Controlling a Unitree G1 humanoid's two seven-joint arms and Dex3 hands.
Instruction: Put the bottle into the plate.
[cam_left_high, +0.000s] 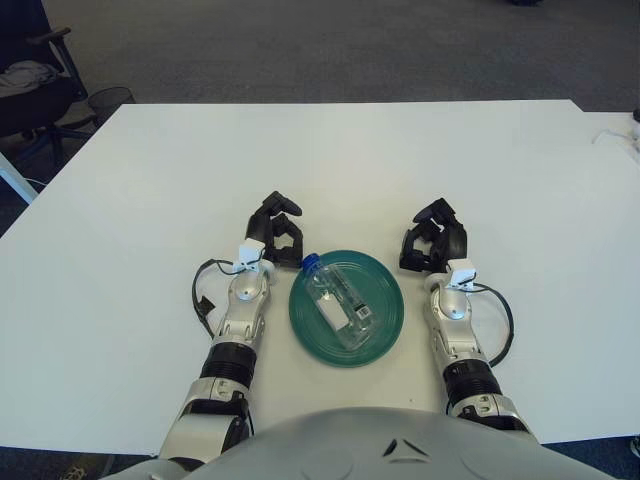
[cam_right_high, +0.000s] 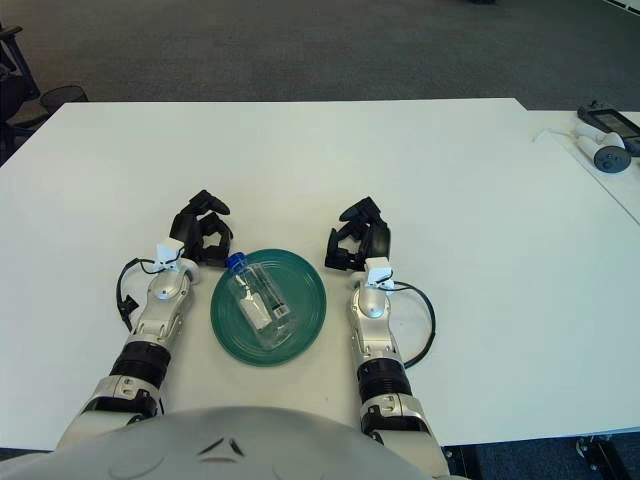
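A clear plastic bottle (cam_left_high: 338, 303) with a blue cap lies on its side in the green plate (cam_left_high: 385, 322), its cap end over the plate's upper left rim. My left hand (cam_left_high: 275, 229) shows just left of the plate, close to the cap, its fingers curled and holding nothing. My right hand (cam_left_high: 434, 238) shows just right of the plate, its fingers curled and holding nothing. Neither hand touches the bottle.
The plate sits on a white table (cam_left_high: 330, 160) near its front edge. A black office chair (cam_left_high: 30, 80) and a bin stand off the far left corner. A small white device (cam_right_high: 608, 153) with a cable lies on another table at the far right.
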